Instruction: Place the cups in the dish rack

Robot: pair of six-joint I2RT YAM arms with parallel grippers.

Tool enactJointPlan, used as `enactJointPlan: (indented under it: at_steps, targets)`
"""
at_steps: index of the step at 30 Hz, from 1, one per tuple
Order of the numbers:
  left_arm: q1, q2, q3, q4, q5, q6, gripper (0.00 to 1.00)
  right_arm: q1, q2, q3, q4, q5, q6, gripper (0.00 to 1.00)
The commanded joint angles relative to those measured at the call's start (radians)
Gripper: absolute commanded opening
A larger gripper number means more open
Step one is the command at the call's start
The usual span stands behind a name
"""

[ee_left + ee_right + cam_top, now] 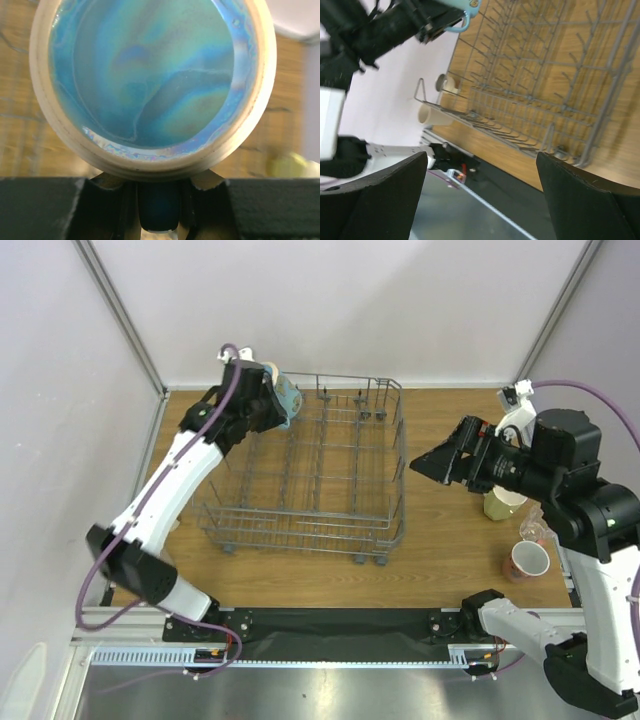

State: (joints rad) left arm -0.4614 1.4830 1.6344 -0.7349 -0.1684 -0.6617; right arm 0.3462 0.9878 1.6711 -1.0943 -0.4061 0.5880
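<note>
Cup (287,396) is clamped in the left hand (268,392) at the upper left of the top view. It is tipped on its side just over the far-left corner of the rack (300,523), so its place likely lies rightward and down among the tines. The right hand (428,462), fingers apart and empty, hangs beside the rack's right wall above the wooden table (450,575); no cups show inside the rack.

The left arm (175,480) stretches far forward, its forearm angled to the right. The left gripper (262,392) has its jaws seemingly clamped on the handle of a blue cup (287,395), though little of them shows. The right arm (590,510) is folded at the elbow. The right gripper (432,464) points left, jaws spread wide.
</note>
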Motion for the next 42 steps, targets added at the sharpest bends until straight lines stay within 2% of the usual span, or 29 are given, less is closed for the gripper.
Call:
enactJointPlan:
  at_steps: [1,5,8,14,17,27,30,42]
  targets:
    - [0.004,0.058,0.129,0.183,-0.176,0.146,0.0,-0.006,0.002,0.07,-0.094,0.048,-0.129,0.98]
    - [0.006,0.204,0.255,0.152,-0.293,0.269,0.0,-0.012,0.067,0.182,-0.179,0.197,-0.209,1.0]
    - [0.023,0.273,0.326,0.149,-0.329,0.28,0.0,-0.029,0.139,0.297,-0.234,0.231,-0.276,1.0]
    - [0.033,0.382,0.393,0.071,-0.425,0.223,0.0,-0.107,0.172,0.314,-0.249,0.273,-0.338,1.0]
    - [0.044,0.399,0.361,0.13,-0.398,0.247,0.0,-0.122,0.17,0.308,-0.245,0.285,-0.359,1.0]
    - [0.11,0.439,0.314,0.179,-0.349,0.214,0.0,-0.118,0.19,0.338,-0.254,0.331,-0.369,1.0]
    - [0.13,0.451,0.289,0.189,-0.297,0.185,0.0,-0.131,0.193,0.335,-0.25,0.32,-0.364,1.0]
    - [0.133,0.476,0.214,0.2,-0.299,0.145,0.0,-0.196,0.203,0.32,-0.228,0.256,-0.35,1.0]
